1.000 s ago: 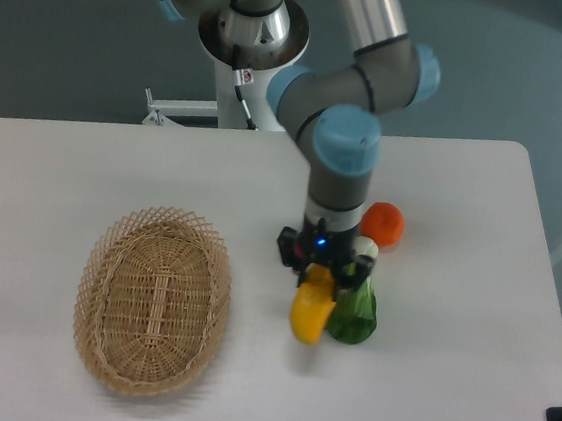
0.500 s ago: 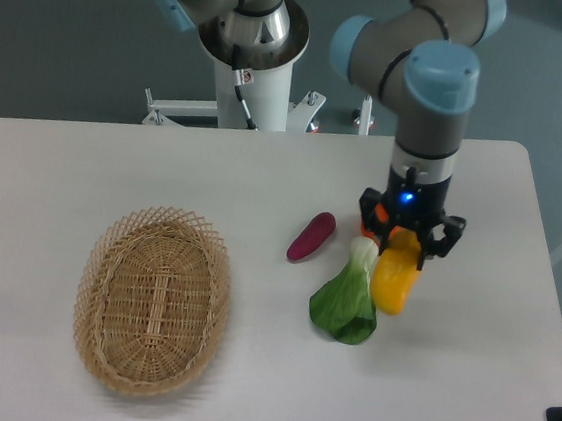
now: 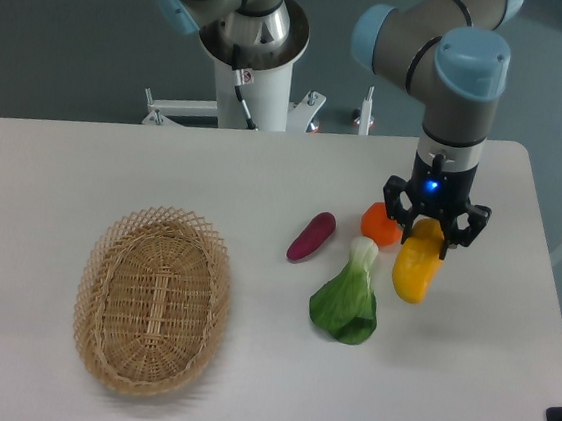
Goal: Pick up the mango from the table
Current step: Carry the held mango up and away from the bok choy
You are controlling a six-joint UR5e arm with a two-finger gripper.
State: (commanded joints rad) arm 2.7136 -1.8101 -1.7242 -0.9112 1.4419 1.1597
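Mango [image 3: 416, 270] first, though the biggest thing in view is the white table [image 3: 84, 170], and the fruit hangs over its right side, held up off the surface. The arm [image 3: 456, 78] reaches down from above. Over on the left lies the oval wicker basket [image 3: 153, 301]. Near the middle sits the leafy green vegetable [image 3: 346, 302], just left of the fruit. The gripper [image 3: 430, 224] has its fingers clamped on the yellow fruit's upper end. The purple vegetable [image 3: 311, 237] lies further left, and the round orange fruit [image 3: 380, 224] sits just beside the gripper.
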